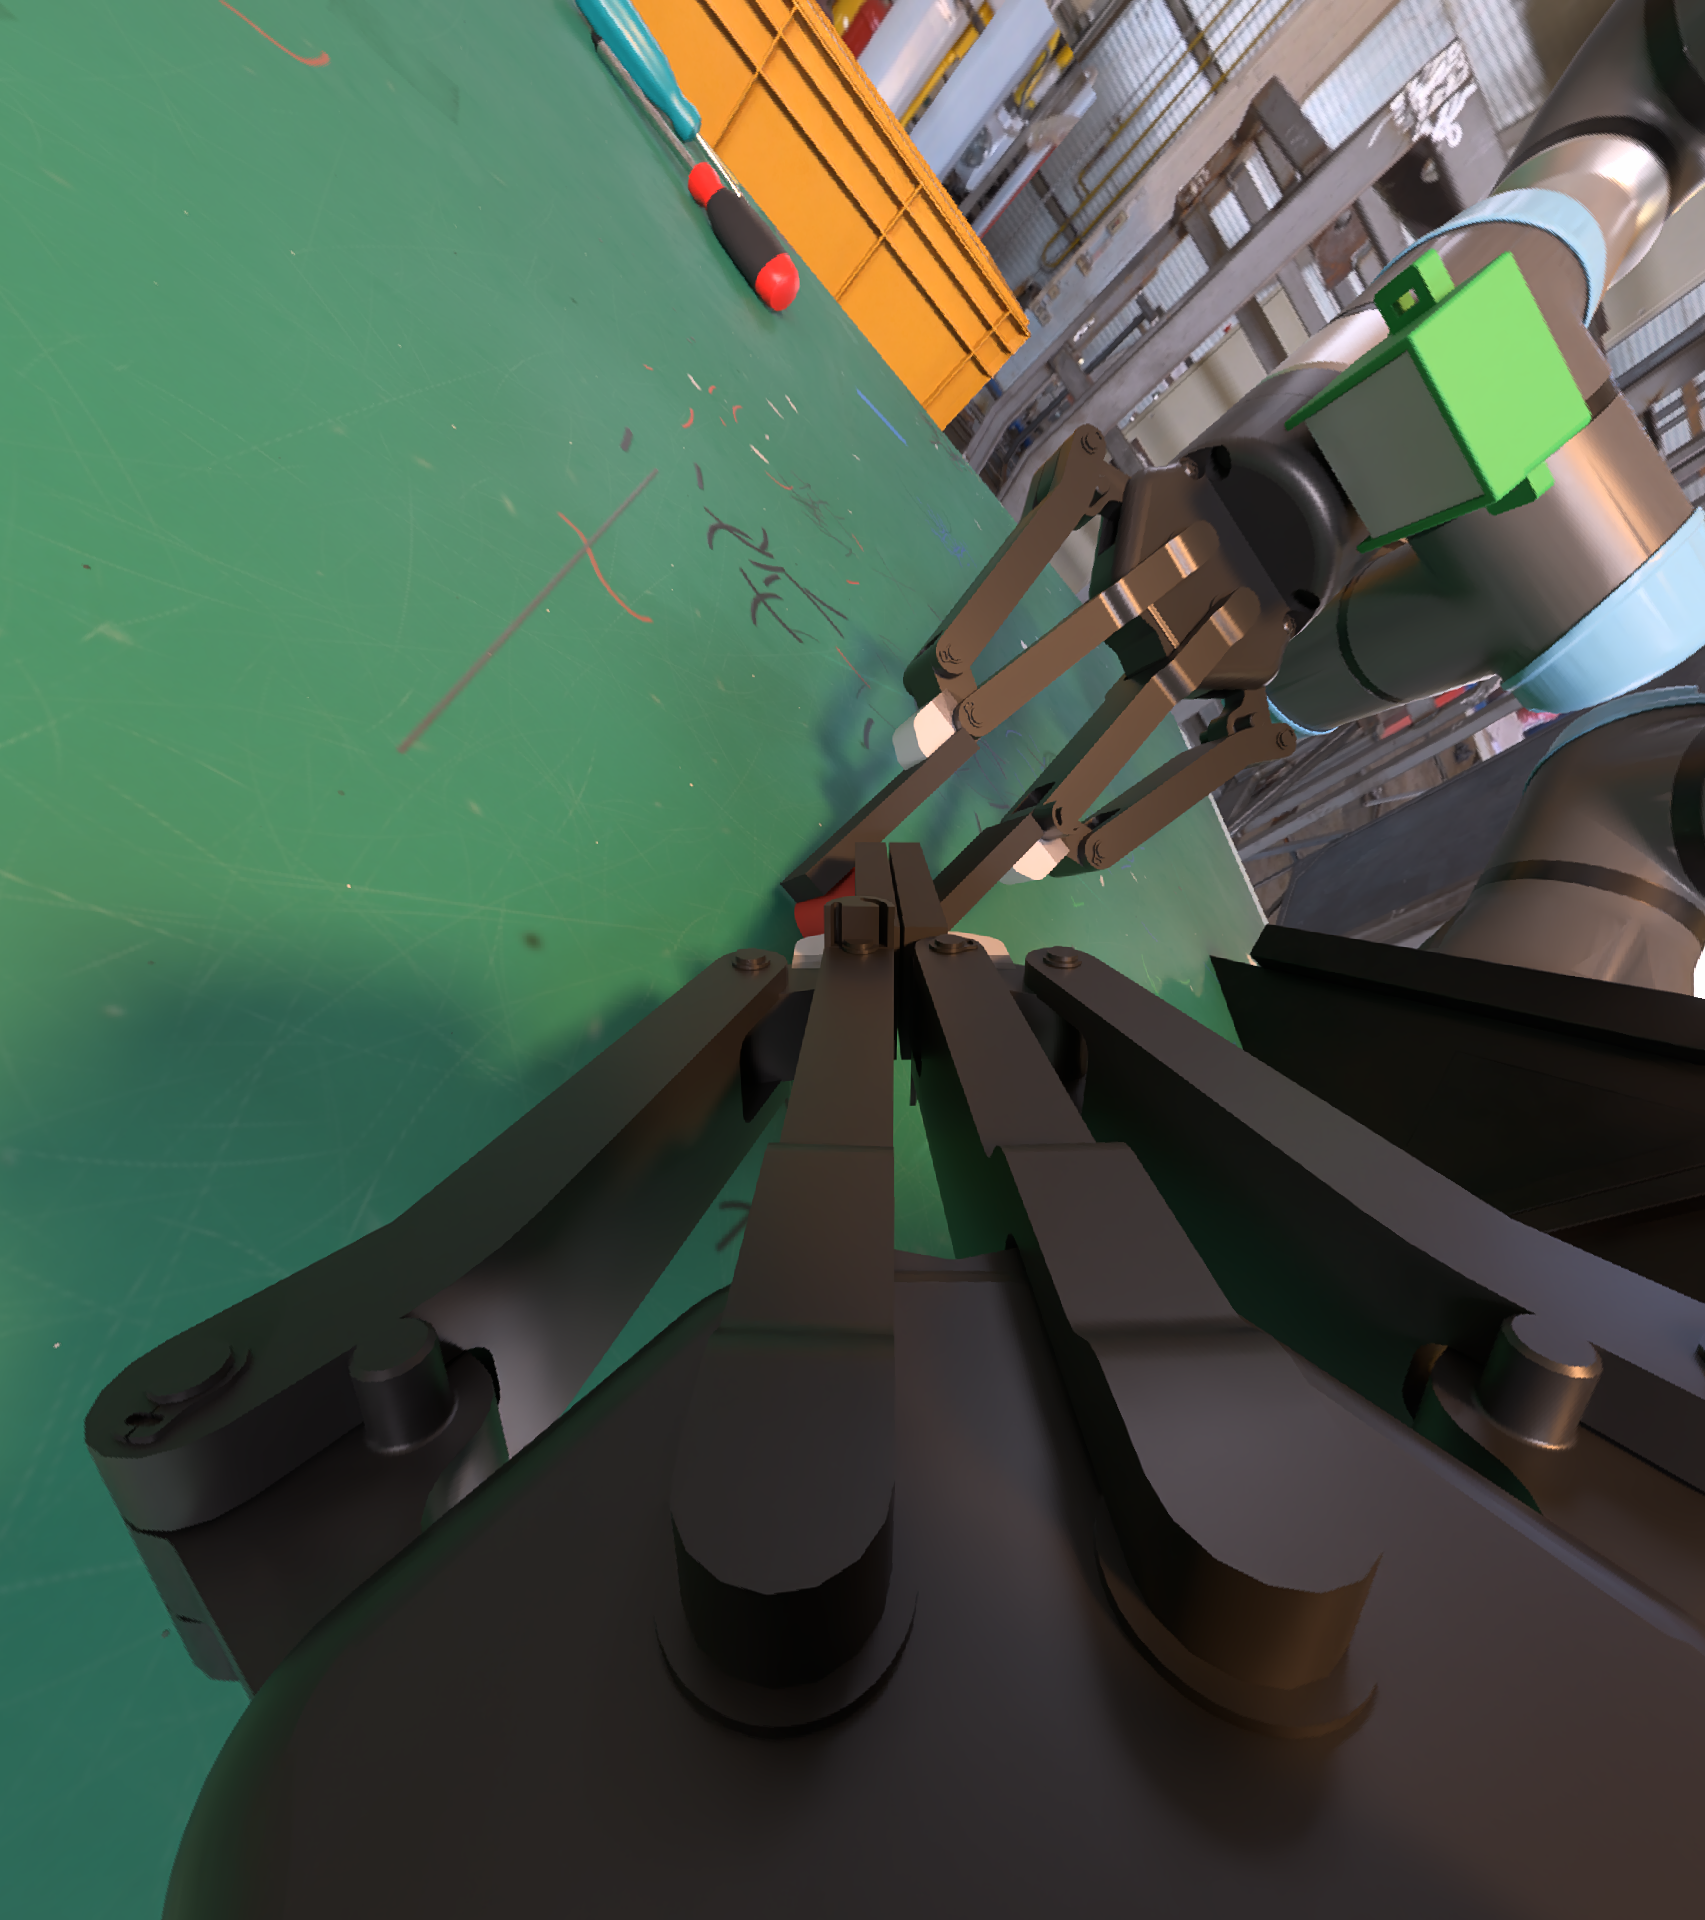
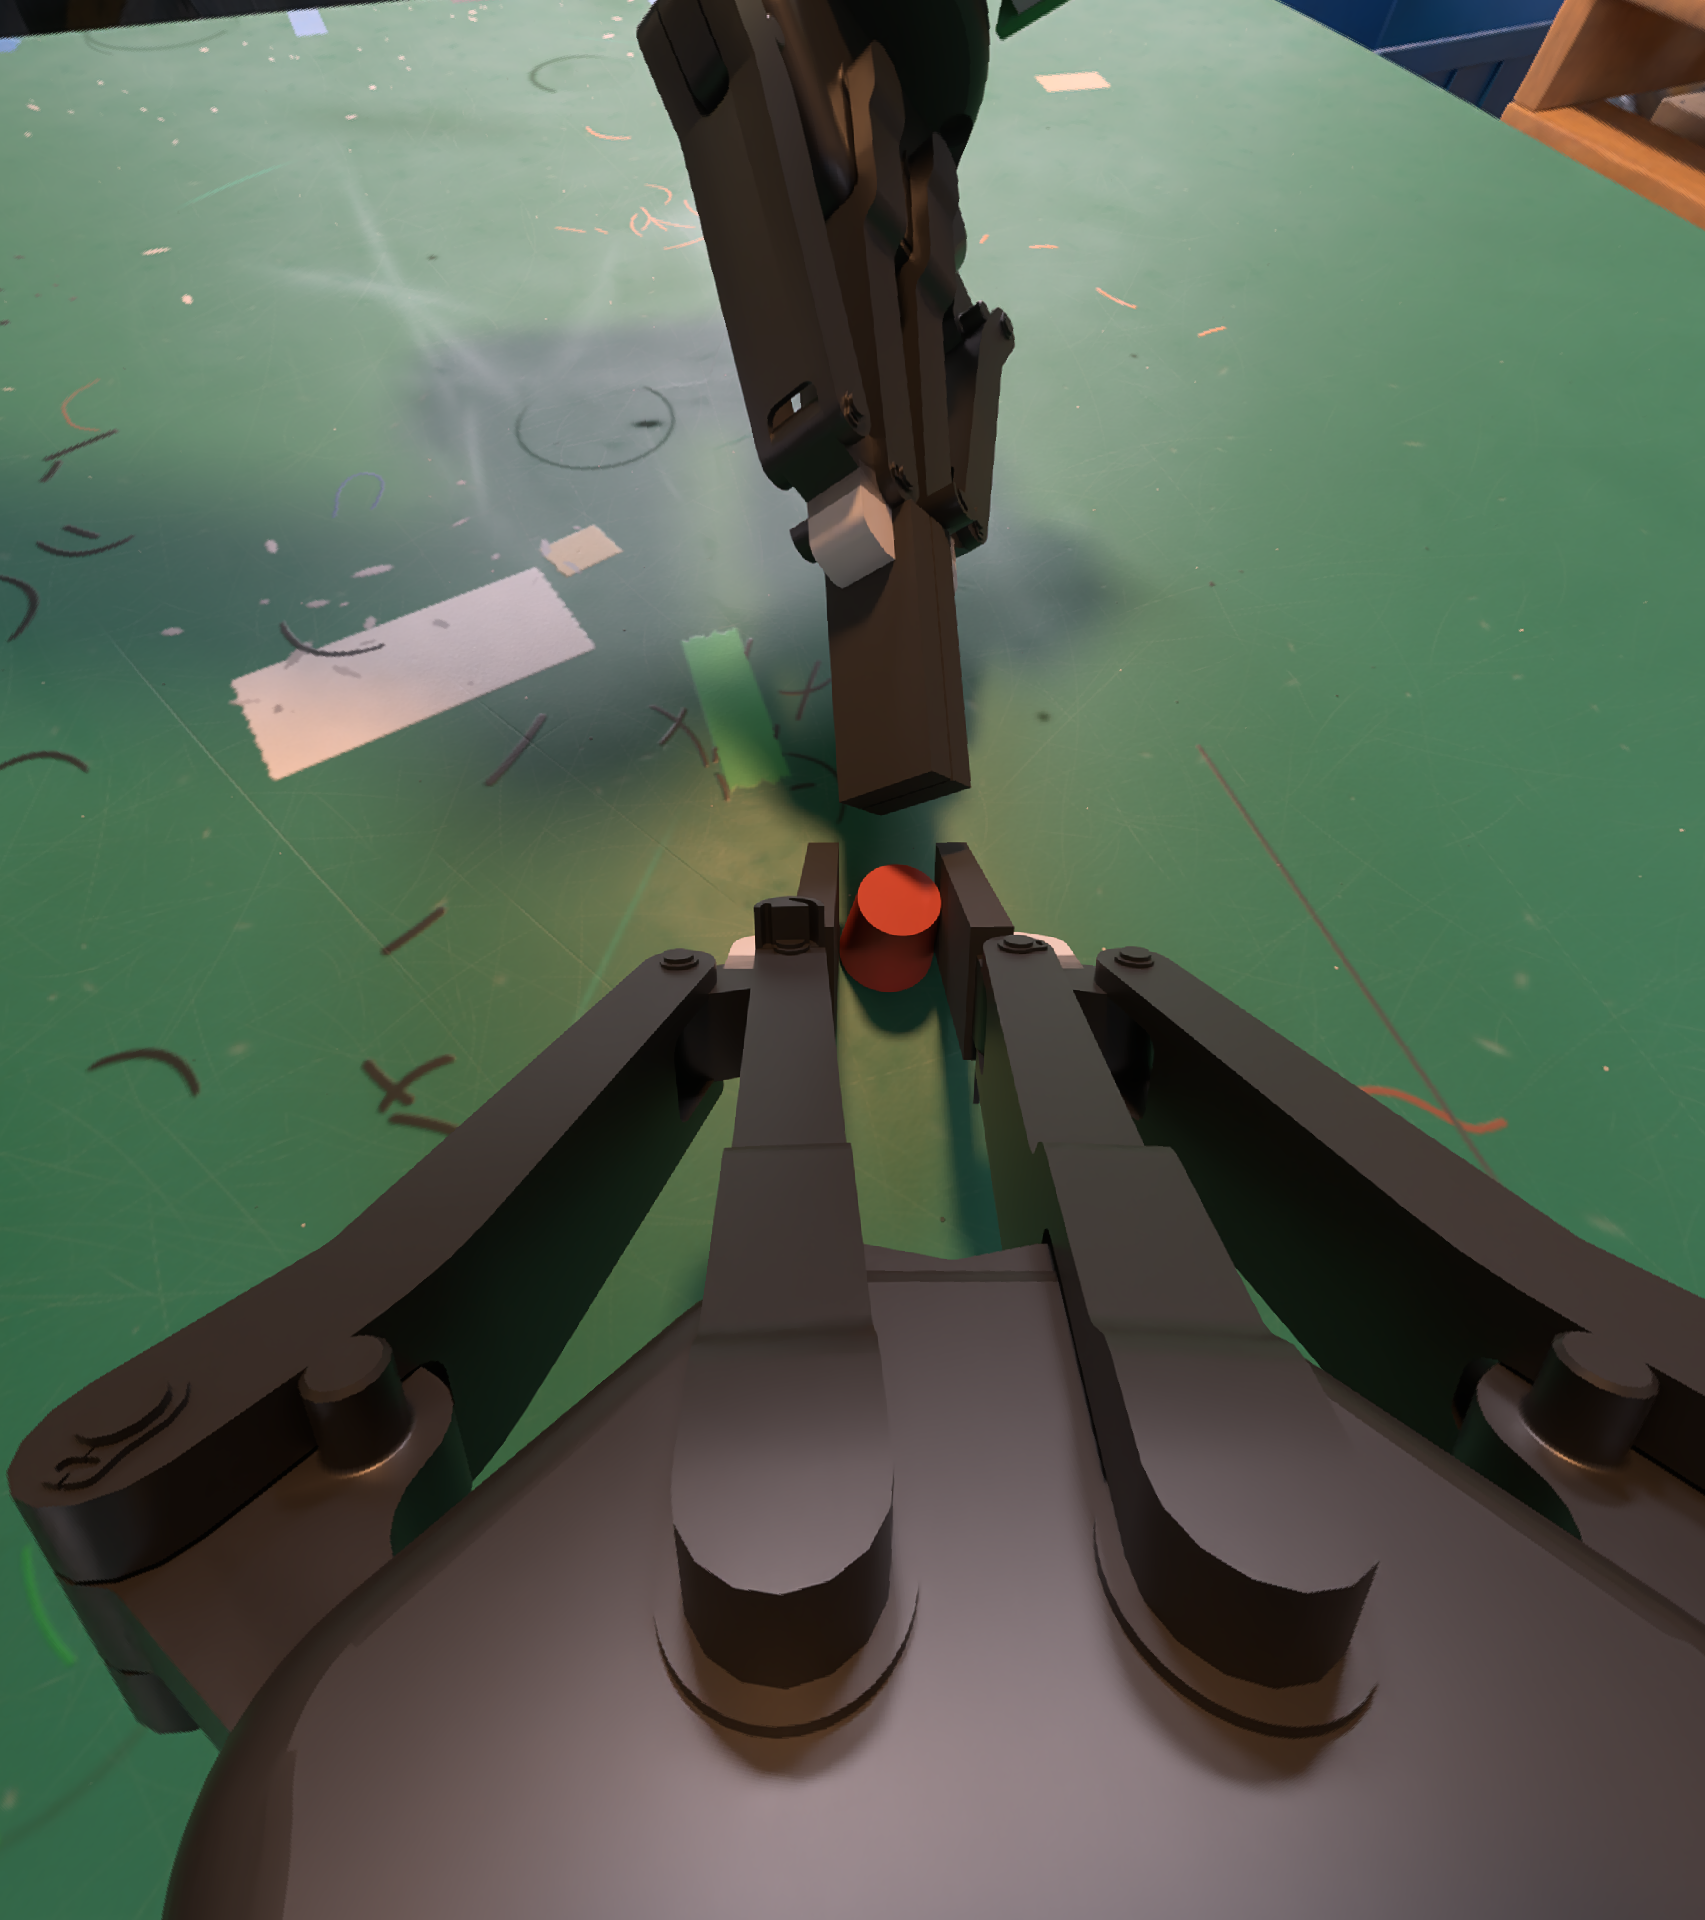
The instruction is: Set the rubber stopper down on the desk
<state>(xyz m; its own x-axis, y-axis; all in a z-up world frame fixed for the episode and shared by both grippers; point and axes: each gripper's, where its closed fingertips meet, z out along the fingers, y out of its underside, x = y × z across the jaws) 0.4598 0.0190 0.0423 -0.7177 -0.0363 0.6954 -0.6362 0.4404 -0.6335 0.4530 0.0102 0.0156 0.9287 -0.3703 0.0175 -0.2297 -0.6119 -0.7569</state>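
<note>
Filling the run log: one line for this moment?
right claw: shut on rubber stopper | left claw: shut, empty | stopper: low over desk

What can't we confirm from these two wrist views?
- Rubber stopper base: right wrist view, hidden by its own body, so contact with the desk is unclear.
- Stopper in left wrist view: mostly hidden behind the shut left gripper.
- Right gripper pad contact: shadowed, cannot tell.

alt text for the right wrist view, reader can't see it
The right gripper holds a red rubber stopper between its fingertips, low over a scuffed green desk. The left gripper, fingers together, hangs just beyond it, pointing down. Pale tape and green tape lie on the desk behind.
</note>
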